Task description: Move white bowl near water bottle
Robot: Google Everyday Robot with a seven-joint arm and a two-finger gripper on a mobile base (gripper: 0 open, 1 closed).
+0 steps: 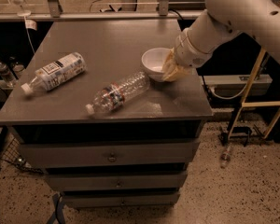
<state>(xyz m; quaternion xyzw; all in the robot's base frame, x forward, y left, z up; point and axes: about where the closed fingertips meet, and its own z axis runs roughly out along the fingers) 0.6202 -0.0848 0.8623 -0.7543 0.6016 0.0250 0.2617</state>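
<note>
The white bowl (154, 62) is near the right edge of the grey cabinet top (102, 41), upright with its opening facing up. My gripper (171, 69), with tan fingers, is opening at the bowl's right rim. The water bottle (117, 92), clear and ribbed with a white cap and a red-and-dark band, lies on its side just left of and in front of the bowl. Its base is right beside the bowl's underside; I cannot tell if they touch.
A fatter bottle with a large white printed label (53, 72) lies on its side at the left of the top. The cabinet has drawers (112, 157) below. A yellow frame (256, 78) stands to the right. A small bottle (225, 155) lies on the floor.
</note>
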